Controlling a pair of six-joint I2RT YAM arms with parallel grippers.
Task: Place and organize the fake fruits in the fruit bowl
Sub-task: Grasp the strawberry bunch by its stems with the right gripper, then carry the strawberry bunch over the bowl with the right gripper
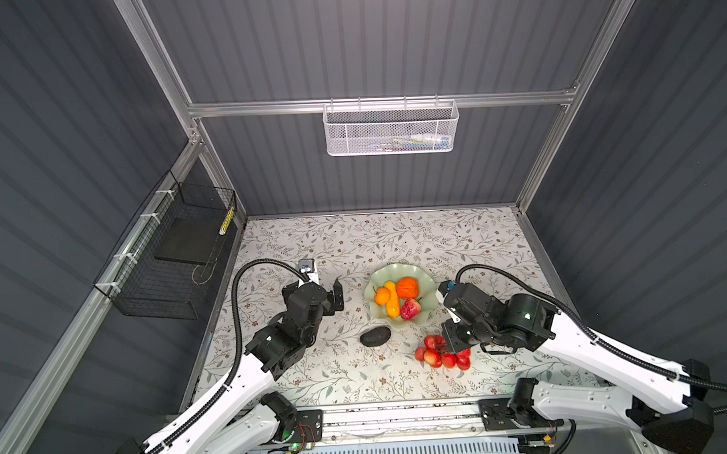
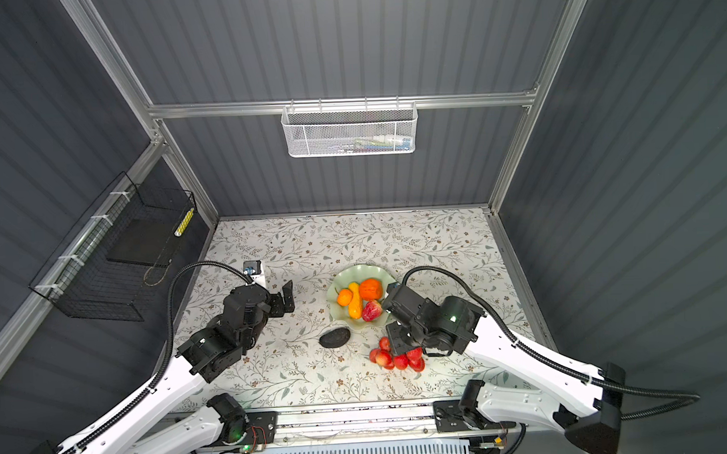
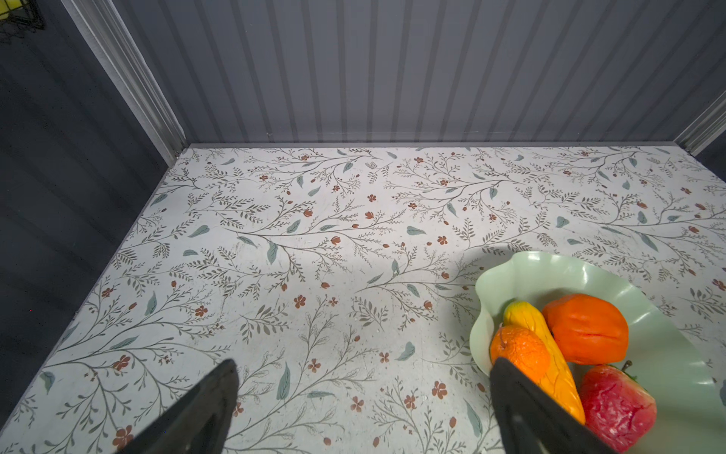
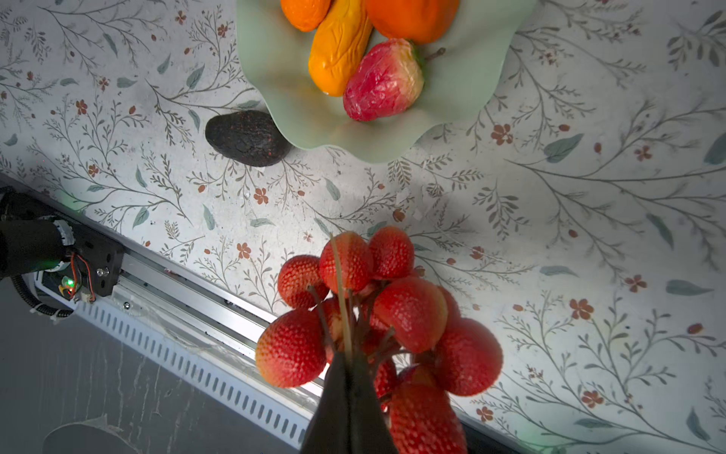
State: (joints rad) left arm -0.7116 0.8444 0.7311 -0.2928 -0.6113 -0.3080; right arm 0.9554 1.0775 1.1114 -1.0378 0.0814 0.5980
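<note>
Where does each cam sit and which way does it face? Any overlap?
Top views: stereo pair high over the near edge, tilted down at table and back wall; left arm and right arm show.
Left wrist: low, facing the back wall; open left tool in frame, fruit bowl beside.
Right wrist: looking down past the shut right tool pinching the berry bunch.
Shared: both wrist views show that bowl.

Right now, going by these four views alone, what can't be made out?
- White mesh basket, both top views: contents too small and veiled by the mesh.
- Right tool: its tips are hidden under the right arm in both top views. Only the right wrist view shows it shut on the berry bunch.
- Bowl, right wrist view: far part cut off by the picture edge.
- Black fruit, right wrist view: the bowl rim overlaps it, so part of it is hidden.
</note>
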